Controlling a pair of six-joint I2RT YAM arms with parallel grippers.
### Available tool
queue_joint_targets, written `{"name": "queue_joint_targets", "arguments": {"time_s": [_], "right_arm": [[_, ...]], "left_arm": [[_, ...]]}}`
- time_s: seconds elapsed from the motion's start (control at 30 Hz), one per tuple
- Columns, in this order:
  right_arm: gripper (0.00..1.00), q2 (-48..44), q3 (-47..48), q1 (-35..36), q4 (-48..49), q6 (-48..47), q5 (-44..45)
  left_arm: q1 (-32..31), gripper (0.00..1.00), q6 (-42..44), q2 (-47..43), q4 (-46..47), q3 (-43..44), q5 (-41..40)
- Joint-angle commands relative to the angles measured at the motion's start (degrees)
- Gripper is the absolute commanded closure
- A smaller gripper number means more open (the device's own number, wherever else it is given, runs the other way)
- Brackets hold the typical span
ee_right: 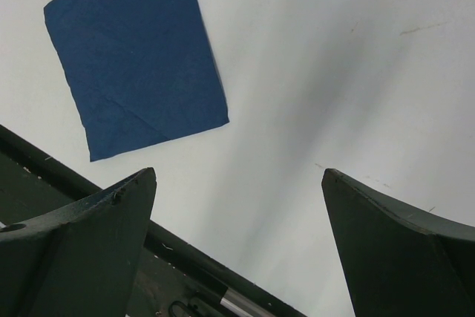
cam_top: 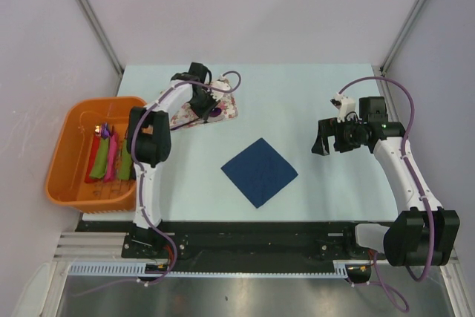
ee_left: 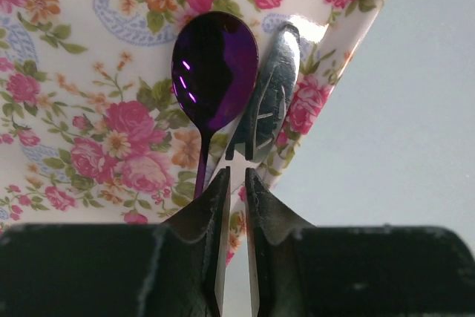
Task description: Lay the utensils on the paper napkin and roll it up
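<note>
The floral tray (ee_left: 74, 72) holds a purple spoon (ee_left: 215, 64) and a grey-silver knife (ee_left: 269, 102) side by side, near its edge. My left gripper (ee_left: 236, 174) is down over the tray (cam_top: 230, 109). Its jaws stand a narrow gap apart, with the knife's handle between the tips. In the top view this gripper (cam_top: 202, 105) hides most of the cutlery. The dark navy napkin (cam_top: 260, 171) lies flat and bare at the table's middle, and also shows in the right wrist view (ee_right: 133, 57). My right gripper (cam_top: 324, 142) hangs open and empty to the napkin's right (ee_right: 239, 172).
An orange basket (cam_top: 59, 154) stands off the table's left edge, holding red, pink and green rolls (cam_top: 110, 157). A black rail (ee_right: 74, 176) runs along the table's near edge. Pale walls close in the back and sides.
</note>
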Motion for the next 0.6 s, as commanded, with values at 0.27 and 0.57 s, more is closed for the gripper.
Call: {"name": "queue_joint_targets", "arguments": {"time_s": [0.27,0.57], "right_arm": [[0.00,-0.67,0.28,-0.18,0.32,-0.51,0.54],[0.00,-0.50,0.28,-0.18,0.23,-0.60,0.54]], "left_arm": [[2.08,0.80,1.37,3.05,-1.14,4.60,-1.53],[2.88,0.60,6.38,2.70,-3.69,3.91,-4.60]]}}
